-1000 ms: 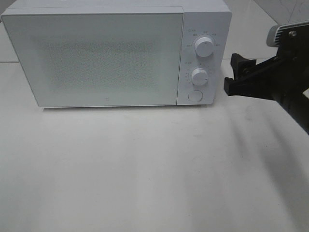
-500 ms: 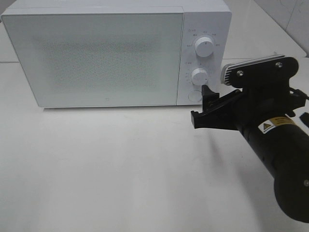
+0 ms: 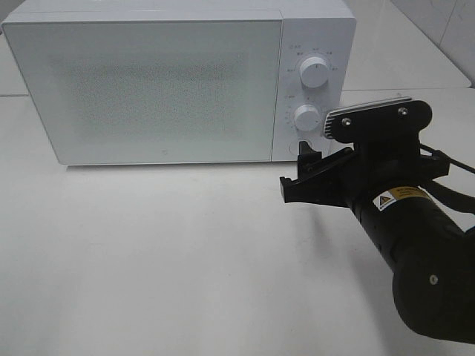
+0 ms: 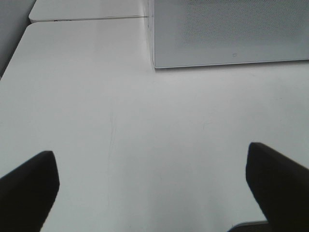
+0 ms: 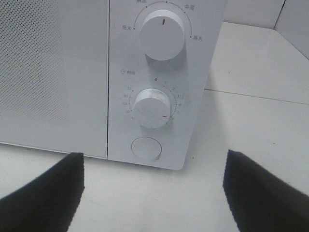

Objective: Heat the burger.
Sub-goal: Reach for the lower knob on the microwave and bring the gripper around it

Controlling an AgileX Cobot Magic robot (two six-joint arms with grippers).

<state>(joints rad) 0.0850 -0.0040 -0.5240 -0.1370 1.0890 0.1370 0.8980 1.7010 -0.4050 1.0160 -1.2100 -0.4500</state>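
The burger is out of view in every frame. The white microwave (image 3: 148, 89) stands at the back of the table with its door shut. My right gripper (image 3: 295, 172) is open, with nothing between its fingers, just in front of the control panel's lower corner. In the right wrist view the right gripper (image 5: 153, 164) faces the round door button (image 5: 146, 148), with the timer knob (image 5: 153, 107) and the power knob (image 5: 163, 34) above it. My left gripper (image 4: 149, 152) is open over bare table, off the microwave's (image 4: 227, 34) front left corner.
The white tabletop (image 3: 163, 252) stretches in front of the microwave. A seam (image 5: 256, 95) runs across the table to the right of the microwave. The right arm's black body (image 3: 415, 252) fills the lower right of the exterior view.
My right arm has come in from the right edge, moving left and toward the camera, and its gripper now sits in front of the control panel's button. The left gripper's earlier state is not shown.
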